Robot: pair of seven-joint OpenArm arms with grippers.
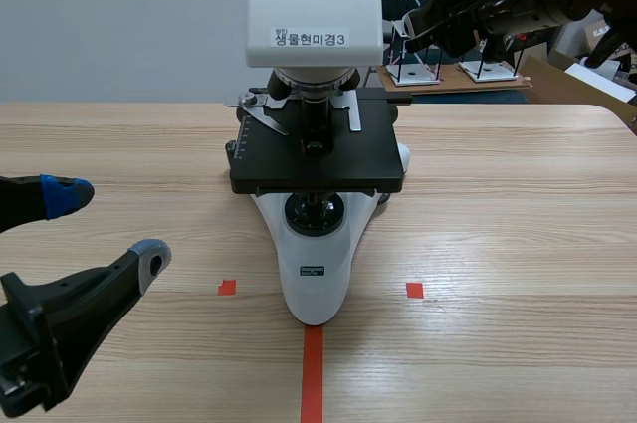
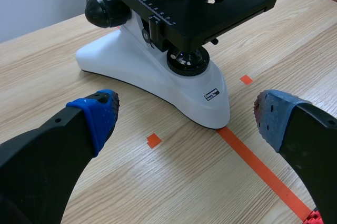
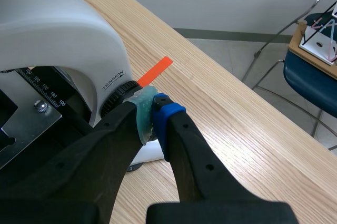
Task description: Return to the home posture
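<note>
Mid-table on light wood table (image 1: 498,244): white lab microscope w/ black square stage (image 1: 314,274), upright, front tip of foot touching far end of orange tape line (image 1: 312,373), one small orange tape sq. (image 1: 227,287) each side of foot. Low at scene's L edge: left gripper (image 1: 105,229), spread wide, holding nothing, blue pad farther from robot, grey pad nearer, both well apart from microscope. Via L wrist cam: left gripper (image 2: 187,124) w/ fingers far out to either side, blue dotted pads (image 2: 100,116) clear of everything, microscope foot ahead of the gap, no contact. High at scene's top R, beside microscope's head & off the table: right gripper (image 1: 423,25). Via R wrist cam: right gripper (image 3: 152,110) closed pad to pad, grey-green against blue, nothing pinched between. Tips just in front of black ridged knob (image 3: 111,101) by word TENSION on microscope's white arm; touching it or not, can't tell. Past table's edge: blue chair seat on thin metal legs (image 3: 308,74).
</note>
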